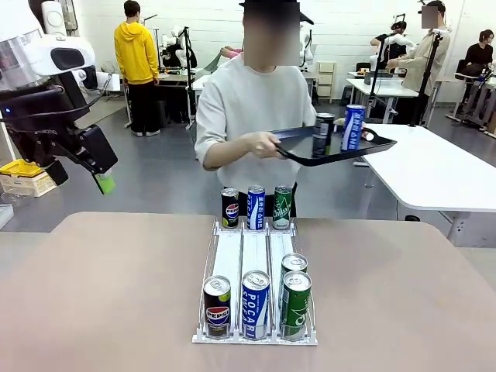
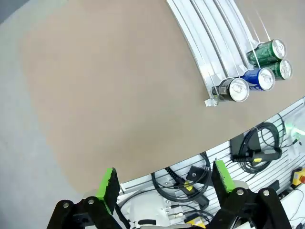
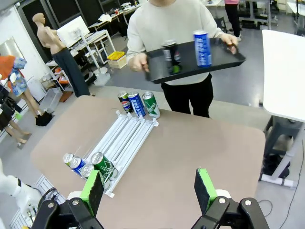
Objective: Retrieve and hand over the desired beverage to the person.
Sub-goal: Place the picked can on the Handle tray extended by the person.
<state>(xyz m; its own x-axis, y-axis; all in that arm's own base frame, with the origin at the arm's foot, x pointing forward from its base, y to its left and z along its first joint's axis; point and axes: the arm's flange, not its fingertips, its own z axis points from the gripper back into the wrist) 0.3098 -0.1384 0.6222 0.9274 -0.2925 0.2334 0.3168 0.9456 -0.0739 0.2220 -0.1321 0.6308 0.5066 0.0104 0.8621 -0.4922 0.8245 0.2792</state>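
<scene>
The beverage the person will want has not been picked: no can is in either hand, and which drink is meant cannot be told from these frames. The left hand [image 1: 99,172] hangs with its fingers spread wide and empty, high off the worktop's left side and well apart from the rack [image 1: 254,256]; its wrist view shows bare worktop [image 2: 119,90] below and the near cans off at the far right. The right hand [image 3: 148,187] is likewise wide and empty above the near right part of the worktop. The step in hand looks like waiting before the reach; the next move calls for choosing a lane and coming down over one near can, a Pepsi can [image 1: 217,307], a Pocari Sweat can [image 1: 255,304] or a green can [image 1: 295,304], which stand in separate lanes with gaps between them. Three more cans stand at the rack's far end. Beyond the far edge the person [image 1: 252,116] holds a black tray [image 1: 341,146] with two cans on it, clear of the worktop. Open worktop lies on both sides of the rack.
</scene>
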